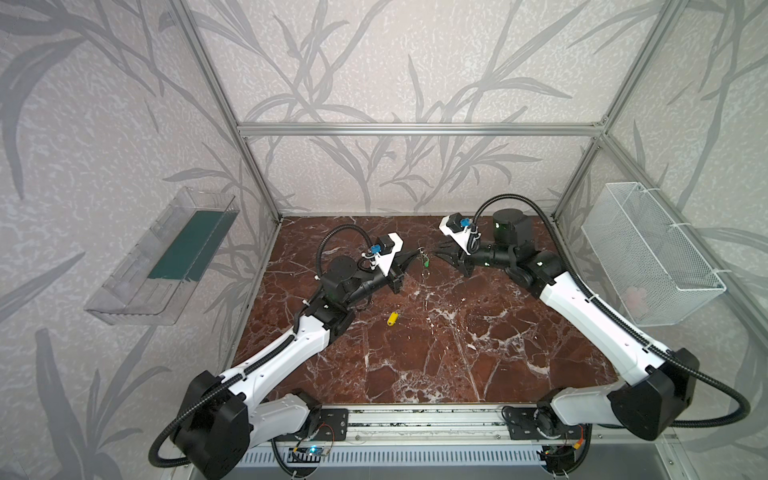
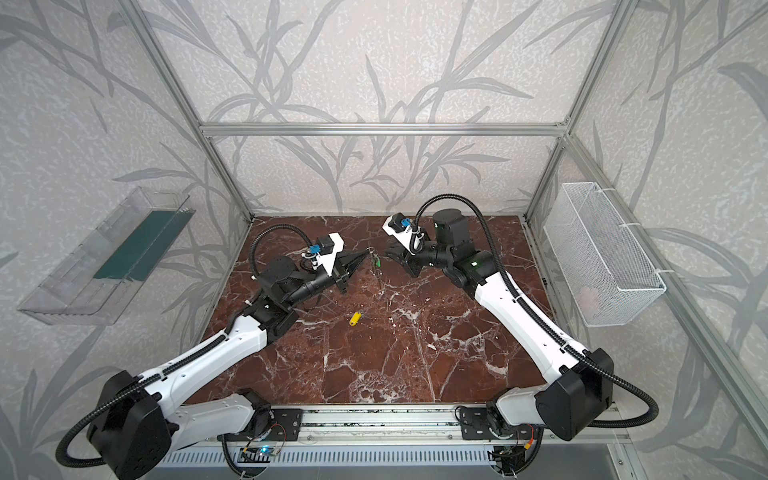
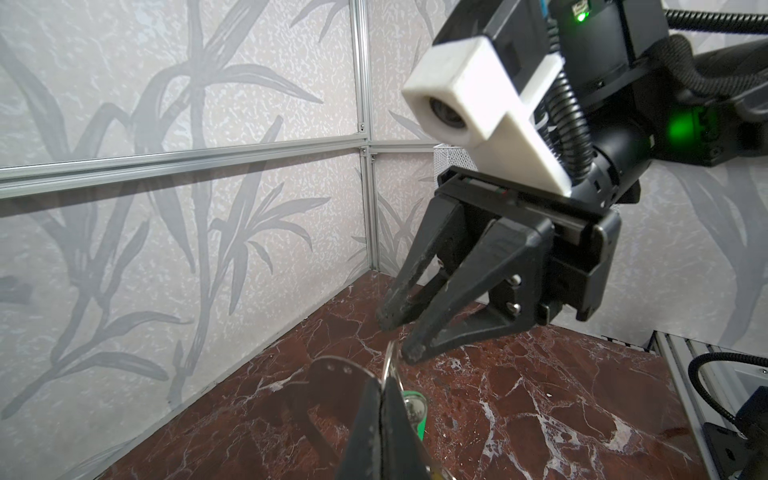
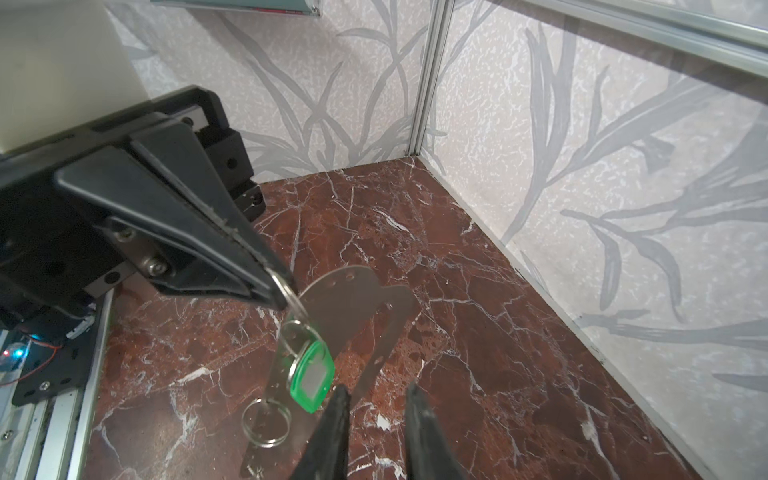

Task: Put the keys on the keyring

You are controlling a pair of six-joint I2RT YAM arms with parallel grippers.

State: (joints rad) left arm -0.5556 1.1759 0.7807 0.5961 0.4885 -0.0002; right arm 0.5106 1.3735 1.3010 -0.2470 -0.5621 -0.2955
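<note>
1. Above the far middle of the marble tabletop (image 1: 457,353), my left gripper (image 1: 419,252) and my right gripper (image 1: 438,252) point at each other, their tips nearly meeting.
2. My left gripper (image 4: 278,291) is fully closed. Its two black fingers pinch a small metal ring (image 4: 293,300) at their very tips, seen plainly in the right wrist view.
3. The keyring (image 4: 353,299) is a flat pale-grey plate with a large cutout and small holes along one edge. It hangs from that ring in the air, clear of the tabletop.
4. The green key (image 4: 313,376) has a pale label face and dangles on its own wire loop against the keyring. I cannot tell exactly what that loop threads through. In both top views it is a green speck (image 1: 427,262) (image 2: 377,262) over the tabletop's far middle.
5. An empty wire ring (image 4: 287,422) hangs at the keyring's lower end.
6. My right gripper (image 3: 399,336) has its jaws a little way apart with nothing between them. Its tips sit just beside the pinched ring; I cannot tell whether one fingertip touches it.
7. The yellow key (image 1: 392,318) lies loose on the tabletop near its middle, well apart from both grippers.
8. A wire basket (image 1: 665,257) hangs beyond the tabletop's right edge, and a clear tray (image 1: 124,286) beyond its left edge.
</note>
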